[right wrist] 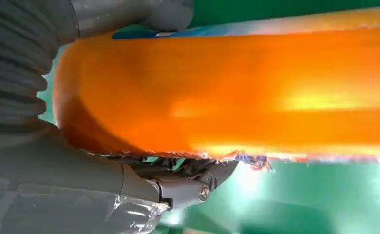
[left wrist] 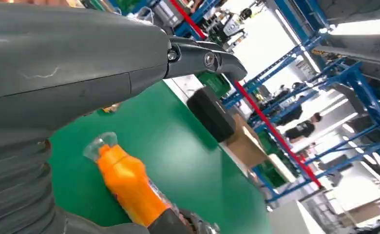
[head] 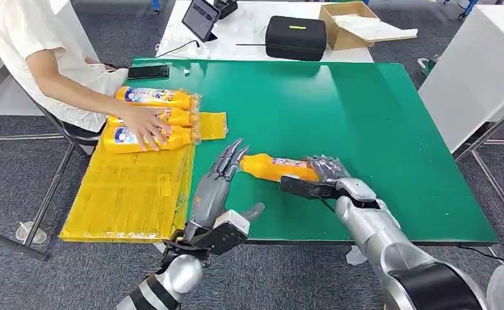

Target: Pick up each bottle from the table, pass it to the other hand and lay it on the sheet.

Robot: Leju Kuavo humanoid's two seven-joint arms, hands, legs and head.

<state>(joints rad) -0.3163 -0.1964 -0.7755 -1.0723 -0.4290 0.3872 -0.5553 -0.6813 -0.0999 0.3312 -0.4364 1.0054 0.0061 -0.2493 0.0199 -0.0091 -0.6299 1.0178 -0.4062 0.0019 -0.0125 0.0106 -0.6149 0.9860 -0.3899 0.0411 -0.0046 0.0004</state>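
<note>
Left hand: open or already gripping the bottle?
Open. The left hand has its fingers straight and spread beside the cap of the orange bottle, which the right hand holds.

Head view: high, facing forward and down over the green table (head: 366,129). Wrist views: close behind each hand. All three share the orange bottle (head: 278,168) (left wrist: 129,187) (right wrist: 237,87).
</note>
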